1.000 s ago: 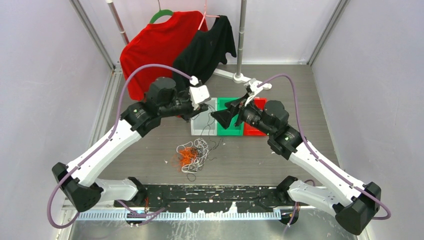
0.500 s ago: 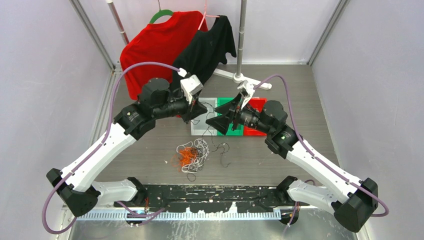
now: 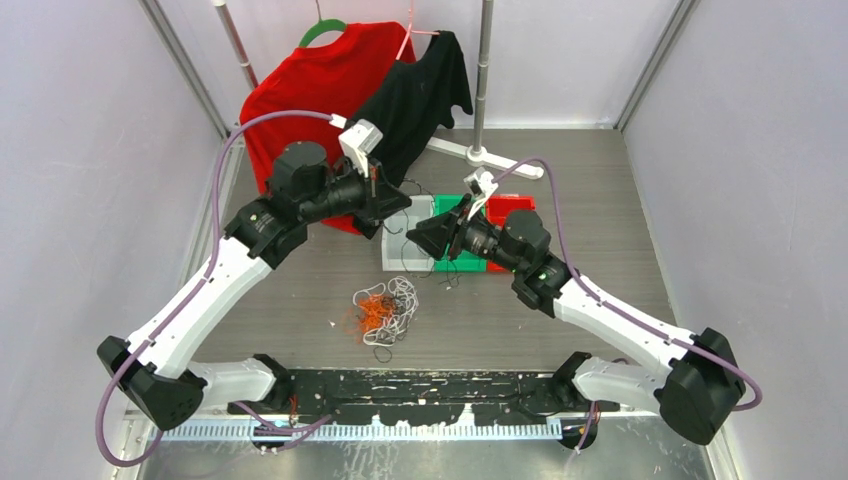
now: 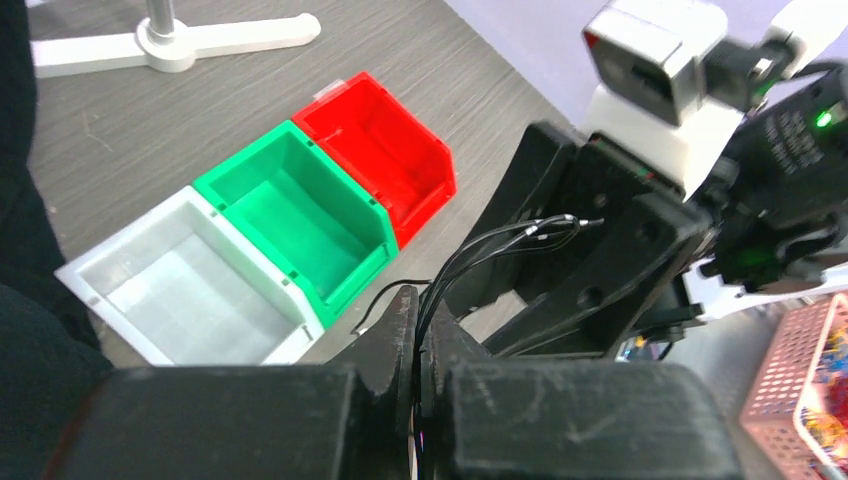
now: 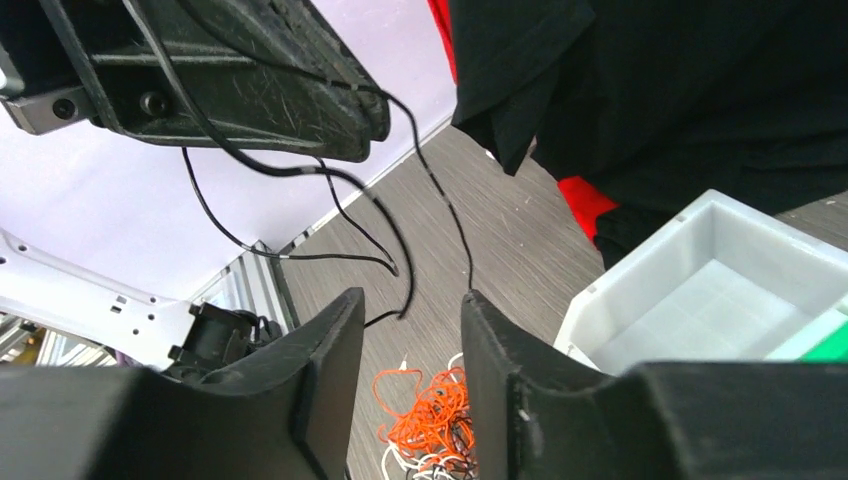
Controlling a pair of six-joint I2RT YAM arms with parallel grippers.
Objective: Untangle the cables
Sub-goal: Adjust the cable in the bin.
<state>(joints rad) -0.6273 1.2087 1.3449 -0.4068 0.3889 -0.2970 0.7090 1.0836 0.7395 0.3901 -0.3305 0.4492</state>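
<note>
A tangle of orange, white and black cables (image 3: 385, 309) lies on the table in front of the bins. My left gripper (image 3: 393, 205) is raised above the white bin and shut on thin black cable strands (image 4: 497, 240), which run out from its fingertips (image 4: 421, 322) towards the right gripper. My right gripper (image 3: 417, 233) faces it from the right, close by. In the right wrist view its jaws (image 5: 411, 300) stand apart with nothing between them, and loops of the black cable (image 5: 398, 245) hang just beyond the tips. The orange bunch (image 5: 436, 412) shows below.
White (image 3: 404, 247), green (image 3: 452, 209) and red (image 3: 521, 205) bins sit side by side mid-table. A red shirt (image 3: 305, 90) and a black shirt (image 3: 420, 95) hang from a rack at the back, its white foot (image 3: 487, 156) on the table. A pink basket (image 4: 800, 370) shows far right.
My left gripper has risen, pulling black strands up off the pile. My right gripper has moved left towards it and its jaws have narrowed.
</note>
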